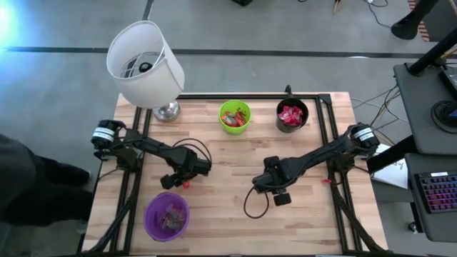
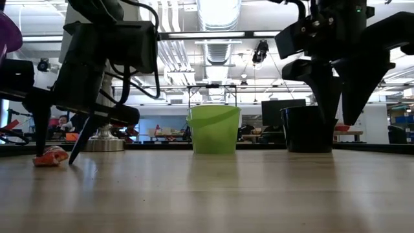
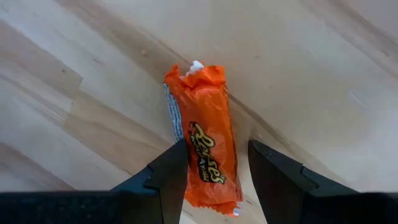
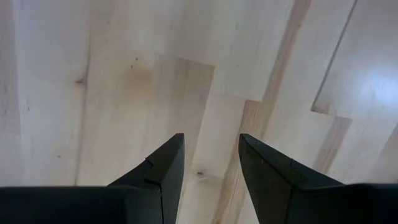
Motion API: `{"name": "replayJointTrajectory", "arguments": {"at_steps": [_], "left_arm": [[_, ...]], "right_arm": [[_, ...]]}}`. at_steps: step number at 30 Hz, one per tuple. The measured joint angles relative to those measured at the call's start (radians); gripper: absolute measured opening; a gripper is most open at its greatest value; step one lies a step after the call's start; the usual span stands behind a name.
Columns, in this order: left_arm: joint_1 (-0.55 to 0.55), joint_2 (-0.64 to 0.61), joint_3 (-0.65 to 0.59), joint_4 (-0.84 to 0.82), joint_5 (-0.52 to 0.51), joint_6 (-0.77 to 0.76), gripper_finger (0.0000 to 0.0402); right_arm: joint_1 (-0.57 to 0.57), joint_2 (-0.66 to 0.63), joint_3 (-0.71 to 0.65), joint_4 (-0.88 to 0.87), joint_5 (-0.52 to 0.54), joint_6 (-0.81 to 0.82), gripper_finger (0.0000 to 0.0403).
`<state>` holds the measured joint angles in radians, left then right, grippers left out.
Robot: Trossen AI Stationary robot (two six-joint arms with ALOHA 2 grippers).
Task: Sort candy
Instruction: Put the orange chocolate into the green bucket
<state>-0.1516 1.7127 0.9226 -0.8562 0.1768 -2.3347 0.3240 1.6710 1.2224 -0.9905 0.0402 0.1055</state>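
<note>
An orange candy packet (image 3: 207,146) lies flat on the wooden table (image 1: 235,214), and the left gripper (image 3: 217,165) stands over it with its jaws apart, one finger on each long side of the wrapper. In the left wrist view the packet runs lengthwise through the gap: its near end sits between the fingertips (image 3: 173,163) and its torn far end reaches out past them. The wrapper lies just beside one finger and leaves a sliver of bare wood before the other; whether either finger touches it cannot be told. From table height the packet (image 2: 50,155) rests on the wood between the two lowered tips, which come down to the surface or very near it.

From above, this gripper (image 1: 180,181) is at the table's left, just above the purple cup (image 1: 166,216), which holds more wrapped sweets. The green cup (image 1: 235,116) and the black cup (image 1: 291,115) stand along the far edge, both with candy inside, beside a white lamp (image 1: 146,64).

The right gripper (image 4: 211,165) hangs near mid-table over bare wood, jaws apart and holding nothing
</note>
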Motion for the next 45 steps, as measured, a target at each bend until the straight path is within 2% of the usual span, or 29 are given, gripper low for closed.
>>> {"name": "replayJointTrajectory", "arguments": {"at_steps": [5,13,17,28,39,45], "left_arm": [[0.000,0.005,0.000,0.000,-0.001,0.049,0.0139],[-0.001,0.006,0.002,-0.006,0.000,0.125,0.0050],[-0.002,0.008,0.014,-0.019,-0.007,0.175,0.0024],[-0.007,0.012,0.133,-0.035,-0.102,0.453,0.0018],[-0.004,0.011,0.323,-0.042,-0.314,0.731,0.0017],[0.031,0.009,0.395,-0.054,-0.408,0.851,0.0018]], "right_arm": [[0.014,0.000,0.000,0.001,0.000,-0.004,0.0146],[0.012,0.000,0.000,0.005,0.003,-0.004,0.0146],[0.012,0.000,0.000,0.005,0.003,-0.004,0.0146],[0.012,0.000,0.000,-0.001,0.003,-0.003,0.0146],[0.012,-0.039,0.000,-0.101,0.004,0.039,0.0146],[0.012,-0.108,0.000,-0.111,0.004,0.125,0.0146]]}}
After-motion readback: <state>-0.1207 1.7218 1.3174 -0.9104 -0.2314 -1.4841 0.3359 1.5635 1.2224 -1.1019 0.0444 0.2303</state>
